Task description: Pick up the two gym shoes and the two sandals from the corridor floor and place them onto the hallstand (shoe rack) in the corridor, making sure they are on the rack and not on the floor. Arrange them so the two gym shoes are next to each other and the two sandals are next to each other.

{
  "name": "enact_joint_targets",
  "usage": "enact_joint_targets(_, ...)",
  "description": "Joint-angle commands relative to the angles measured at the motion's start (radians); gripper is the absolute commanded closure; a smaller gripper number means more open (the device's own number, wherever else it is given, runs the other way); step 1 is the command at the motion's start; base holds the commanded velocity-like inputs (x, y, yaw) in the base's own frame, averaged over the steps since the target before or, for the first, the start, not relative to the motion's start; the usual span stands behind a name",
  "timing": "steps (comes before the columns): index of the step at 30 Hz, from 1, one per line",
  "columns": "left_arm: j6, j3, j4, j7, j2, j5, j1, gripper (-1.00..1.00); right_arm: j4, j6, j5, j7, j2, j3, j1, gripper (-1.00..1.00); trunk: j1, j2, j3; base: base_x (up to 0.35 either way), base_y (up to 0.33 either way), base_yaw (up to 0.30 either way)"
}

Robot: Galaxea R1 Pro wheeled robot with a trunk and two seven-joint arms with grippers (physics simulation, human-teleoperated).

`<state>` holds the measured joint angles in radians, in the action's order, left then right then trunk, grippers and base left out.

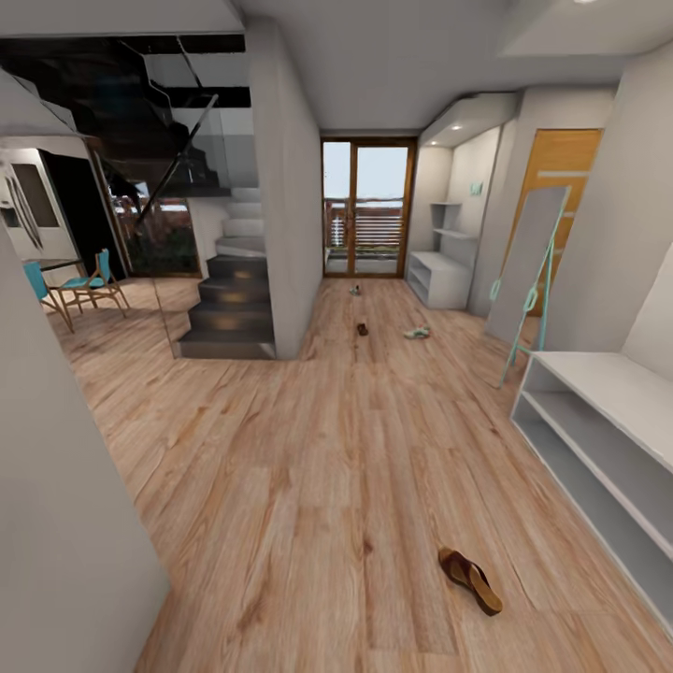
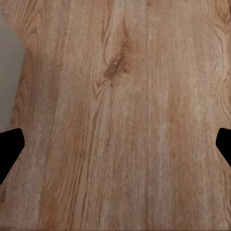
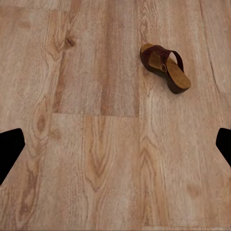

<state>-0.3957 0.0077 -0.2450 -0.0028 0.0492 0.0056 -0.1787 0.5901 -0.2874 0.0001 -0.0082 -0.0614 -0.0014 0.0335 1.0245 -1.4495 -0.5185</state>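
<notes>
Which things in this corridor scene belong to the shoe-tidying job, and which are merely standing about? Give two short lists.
Job:
near sandal on the corridor floor
far sandal
gym shoe
second gym shoe, too small to be sure
hallstand at the far end

Standing about:
low white shelf bench
leaning mirror
staircase
blue chairs
glass door

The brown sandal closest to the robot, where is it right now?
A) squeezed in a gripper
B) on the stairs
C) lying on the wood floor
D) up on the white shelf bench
C: the sandal lies flat on the wood floor, apart from the white shelf bench on its right, with floor planks all around it in the right wrist view too.
</notes>
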Motion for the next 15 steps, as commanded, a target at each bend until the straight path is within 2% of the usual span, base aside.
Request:
enact_joint_targets(1,-0.003,0.0,0.001,0.0,0.0,0.0,-0.001,-1.0,0.0,-0.003,0.0,-0.001,0.0,-0.001,0.0,-1.0,0.0,0.0,-0.001,0.288,0.226,0.077)
enact_joint_targets(7,-0.003,0.0,0.001,0.0,0.0,-0.001,-0.001,-1.0,-0.001,-0.003,0.0,-0.001,0.0,-0.002,0.0,-1.0,0.0,0.0,-0.003,0.293,0.201,0.032)
enact_joint_targets(15,-0.003,0.0,0.001,0.0,0.0,-0.001,-0.001,-1.0,-0.001,-0.003,0.0,-0.001,0.0,-0.002,0.0,-1.0,0.0,0.0,-0.003,0.324,0.06,0.007)
